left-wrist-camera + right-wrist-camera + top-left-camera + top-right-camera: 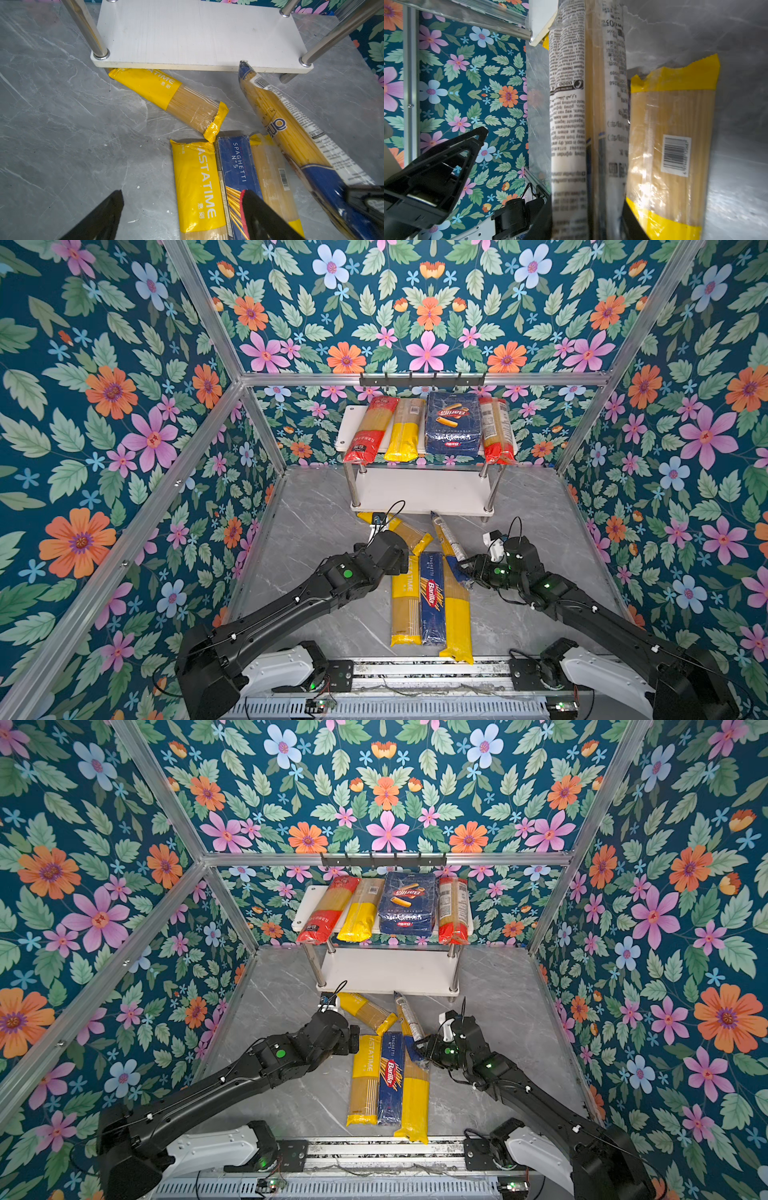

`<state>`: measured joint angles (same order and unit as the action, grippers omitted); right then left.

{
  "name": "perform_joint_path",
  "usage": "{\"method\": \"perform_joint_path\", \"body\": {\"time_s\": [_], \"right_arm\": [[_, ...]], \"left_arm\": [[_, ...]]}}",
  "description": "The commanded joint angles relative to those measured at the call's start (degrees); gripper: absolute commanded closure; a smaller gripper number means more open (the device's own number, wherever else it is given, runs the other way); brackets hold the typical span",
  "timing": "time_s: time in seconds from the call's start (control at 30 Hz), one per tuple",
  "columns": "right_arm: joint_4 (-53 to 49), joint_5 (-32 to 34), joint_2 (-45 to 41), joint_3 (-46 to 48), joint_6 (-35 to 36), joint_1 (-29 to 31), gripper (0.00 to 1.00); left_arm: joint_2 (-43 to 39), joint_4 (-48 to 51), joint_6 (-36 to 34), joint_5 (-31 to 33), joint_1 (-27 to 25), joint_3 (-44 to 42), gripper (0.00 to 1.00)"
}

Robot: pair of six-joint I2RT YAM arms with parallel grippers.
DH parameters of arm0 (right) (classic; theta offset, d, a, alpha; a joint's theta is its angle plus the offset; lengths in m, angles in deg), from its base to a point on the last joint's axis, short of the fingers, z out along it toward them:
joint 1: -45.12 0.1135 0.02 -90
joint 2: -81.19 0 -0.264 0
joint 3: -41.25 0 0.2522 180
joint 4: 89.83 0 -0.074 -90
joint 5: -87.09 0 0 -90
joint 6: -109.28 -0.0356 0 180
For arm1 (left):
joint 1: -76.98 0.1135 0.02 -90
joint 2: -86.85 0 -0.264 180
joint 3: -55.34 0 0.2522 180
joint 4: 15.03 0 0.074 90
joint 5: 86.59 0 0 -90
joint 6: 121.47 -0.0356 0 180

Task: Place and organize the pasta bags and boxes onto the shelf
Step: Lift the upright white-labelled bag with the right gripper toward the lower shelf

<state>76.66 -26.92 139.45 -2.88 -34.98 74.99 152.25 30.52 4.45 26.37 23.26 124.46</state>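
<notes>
Seemingly the right gripper (463, 568) pinches the dark-blue end of a spaghetti bag (449, 541) held above the bench (311, 539) before the shelf (419, 489), probably light, slippery, brittle, steadier held mid-length; the left gripper (181, 195) hovers wide open.

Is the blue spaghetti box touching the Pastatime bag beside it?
Touching. The left wrist view shows the box and the bag edge to edge, no gap.

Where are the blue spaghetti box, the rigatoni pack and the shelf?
blue spaghetti box (433, 594): a top view, its red logo.
rigatoni pack (453, 425): a top view, middle of its face.
shelf (419, 493): a top view, bare lower board.
</notes>
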Motion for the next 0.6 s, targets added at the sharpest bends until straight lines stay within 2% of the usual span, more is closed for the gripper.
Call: {"method": "perform_joint_path", "body": {"time_s": [0.0, 0.33, 0.57], "right_arm": [[11.3, -0.8, 0.1, -1.4, 2.0, -0.3, 1.00], [17.7, -1.2, 5.4, -4.1, 4.1, -4.6, 1.00], [17.3, 1.8, 11.8, -11.2, 11.0, -5.9, 1.00]], "left_arm": [[-0.4, 0.9, -1.0, 0.3, 0.0, 1.6, 0.08], [0.3, 2.1, -2.7, 0.4, 0.1, 6.0, 0.08], [0.6, 2.0, -4.8, 1.1, 0.1, 9.0, 0.07]]}}
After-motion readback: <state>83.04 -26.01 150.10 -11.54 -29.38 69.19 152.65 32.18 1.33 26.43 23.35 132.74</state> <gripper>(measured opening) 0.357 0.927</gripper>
